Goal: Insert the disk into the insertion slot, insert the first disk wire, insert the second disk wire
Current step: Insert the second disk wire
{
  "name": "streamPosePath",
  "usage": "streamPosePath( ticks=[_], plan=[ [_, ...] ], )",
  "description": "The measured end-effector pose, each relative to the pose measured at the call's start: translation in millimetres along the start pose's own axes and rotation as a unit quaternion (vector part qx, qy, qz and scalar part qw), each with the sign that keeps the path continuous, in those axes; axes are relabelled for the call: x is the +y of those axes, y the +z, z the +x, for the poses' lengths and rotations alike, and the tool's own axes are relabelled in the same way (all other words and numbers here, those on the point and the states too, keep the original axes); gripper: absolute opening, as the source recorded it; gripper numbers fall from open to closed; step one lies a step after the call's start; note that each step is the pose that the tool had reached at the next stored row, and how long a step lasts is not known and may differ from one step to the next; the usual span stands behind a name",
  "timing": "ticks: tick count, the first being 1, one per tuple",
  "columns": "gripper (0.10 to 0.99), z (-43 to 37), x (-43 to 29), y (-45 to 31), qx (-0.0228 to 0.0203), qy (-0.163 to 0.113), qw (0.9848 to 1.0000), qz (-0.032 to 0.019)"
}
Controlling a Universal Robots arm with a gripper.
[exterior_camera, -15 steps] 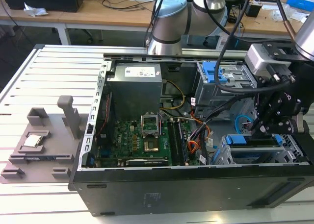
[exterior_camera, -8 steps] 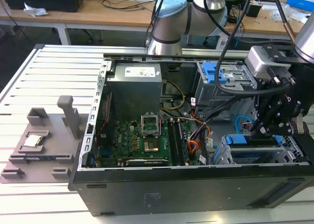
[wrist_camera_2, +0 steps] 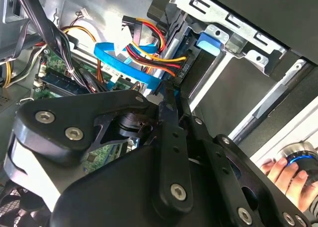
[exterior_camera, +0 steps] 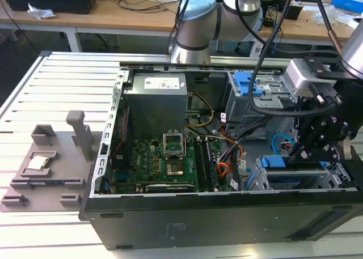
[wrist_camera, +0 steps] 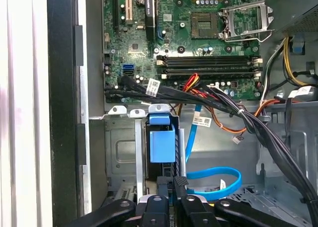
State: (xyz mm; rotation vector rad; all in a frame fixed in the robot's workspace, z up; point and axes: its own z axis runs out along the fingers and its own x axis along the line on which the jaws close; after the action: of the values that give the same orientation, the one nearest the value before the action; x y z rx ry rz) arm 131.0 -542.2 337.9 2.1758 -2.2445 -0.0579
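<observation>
The disk (wrist_camera: pixel 161 140) sits in the insertion slot (wrist_camera: pixel 119 152), a low sheet-metal cage, with its blue carrier (exterior_camera: pixel 276 161) showing. My gripper (wrist_camera: pixel 174 183) hangs right at the disk's end, its fingers (wrist_camera_2: pixel 168 113) pressed close together on the end of a flat blue wire (wrist_camera_2: pixel 124 63). Beside the fingertips, a black connector (wrist_camera_2: pixel 182 70) with red, yellow and black wires rests against the disk's edge. The carrier's blue tab (wrist_camera_2: pixel 212 42) lies just past it. In the exterior view my gripper (exterior_camera: pixel 299 152) reaches into the case's lower right corner over the cage (exterior_camera: pixel 300 179).
A bundle of black cables (wrist_camera: pixel 223 103) crosses between the motherboard (wrist_camera: pixel 198 33) and the cage. A taller cage with a blue lever (exterior_camera: pixel 244 83) stands behind. A loose blue loop (wrist_camera: pixel 213 180) lies on the case floor. A hand (wrist_camera_2: pixel 283 172) rests on a knob outside the case.
</observation>
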Motion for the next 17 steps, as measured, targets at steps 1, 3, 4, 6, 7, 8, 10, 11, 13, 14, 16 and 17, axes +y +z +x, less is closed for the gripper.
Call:
streamPosePath(
  ticks=[1, 3, 4, 6, 7, 8, 10, 11, 13, 14, 16, 17],
  plan=[
    [0.165, 0.1, 0.0, 1.6, 0.0000, 0.000, 1.0000, 0.0000],
    [0.165, 0.1, -0.1, 2.9, -0.0004, 0.000, 1.0000, 0.0001],
    [0.165, 0.0, -0.1, 3.0, -0.0004, 0.000, 1.0000, 0.0001],
    [0.165, 0.0, -0.2, 3.1, -0.0004, 0.000, 1.0000, 0.0001],
    [0.173, 0.0, -0.2, 3.3, -0.0006, 0.000, 1.0000, 0.0001],
    [0.173, 0.0, -0.2, 3.5, -0.0008, 0.000, 1.0000, 0.0001],
    [0.231, 0.0, -0.2, 3.0, -0.0005, 0.000, 1.0000, 0.0001],
    [0.231, 0.0, -0.1, 1.5, -0.0009, 0.000, 1.0000, 0.0001],
    [0.231, -0.3, 0.6, -15.5, -0.0006, 0.000, 1.0000, 0.0001],
    [0.231, -0.6, 0.7, -19.3, -0.0006, 0.000, 1.0000, 0.0002],
    [0.216, -1.7, 1.0, -25.9, -0.0006, 0.000, 1.0000, 0.0003],
    [0.216, -2.2, 1.2, -29.4, -0.0005, 0.000, 1.0000, 0.0004]
  ],
)
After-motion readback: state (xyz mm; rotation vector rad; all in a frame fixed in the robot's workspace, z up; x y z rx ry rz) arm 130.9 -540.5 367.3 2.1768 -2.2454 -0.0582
